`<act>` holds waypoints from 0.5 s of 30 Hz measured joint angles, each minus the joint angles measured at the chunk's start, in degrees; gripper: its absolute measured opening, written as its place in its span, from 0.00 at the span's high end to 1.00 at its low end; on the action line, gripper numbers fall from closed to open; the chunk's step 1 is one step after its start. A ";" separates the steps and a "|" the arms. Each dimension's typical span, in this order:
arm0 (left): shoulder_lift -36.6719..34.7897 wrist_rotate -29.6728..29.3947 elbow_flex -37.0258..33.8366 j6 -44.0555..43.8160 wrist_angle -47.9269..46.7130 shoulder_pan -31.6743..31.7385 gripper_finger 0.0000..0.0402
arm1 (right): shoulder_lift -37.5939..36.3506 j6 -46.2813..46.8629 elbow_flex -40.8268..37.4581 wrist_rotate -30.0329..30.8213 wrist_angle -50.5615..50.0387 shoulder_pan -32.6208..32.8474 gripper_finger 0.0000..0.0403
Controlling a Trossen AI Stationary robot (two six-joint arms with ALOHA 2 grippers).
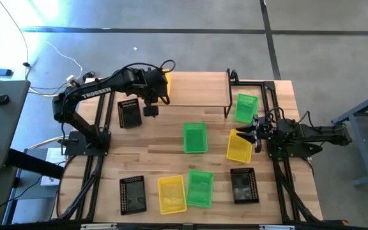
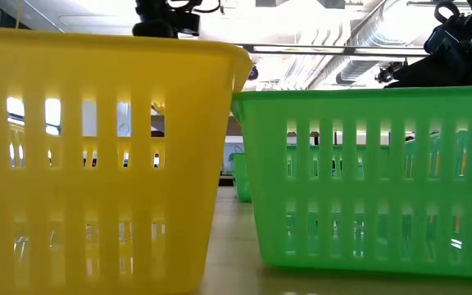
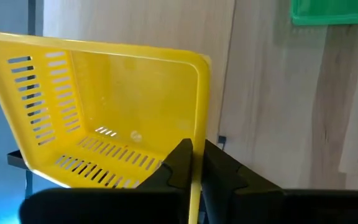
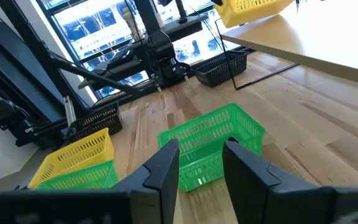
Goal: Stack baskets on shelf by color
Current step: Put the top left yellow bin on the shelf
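left gripper [image 3: 196, 163]: fingers pinch rim | yellow basket [image 3: 104, 118]: tilted, over wood board [image 3: 272, 93] | green basket [image 3: 334, 11]: beyond

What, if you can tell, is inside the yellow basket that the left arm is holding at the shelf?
Nothing shows inside the yellow basket: the left wrist view sees its bare slotted floor and walls. The left tool pinches its rim over the shelf; that arm covers most of the basket from above.

In the low view, a yellow basket [image 2: 97, 156] and a green basket [image 2: 375, 176], both cropped by frame edges, hide the tabletop behind.
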 joint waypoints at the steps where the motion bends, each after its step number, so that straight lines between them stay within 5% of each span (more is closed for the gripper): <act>1: 0.00 -0.19 0.00 0.00 0.05 0.00 0.95 | 0.00 0.00 0.00 0.00 -0.01 -0.01 0.73; 15: 0.00 -0.50 0.00 -0.07 2.07 0.00 0.87 | 0.00 0.00 -0.01 0.00 0.00 0.00 0.73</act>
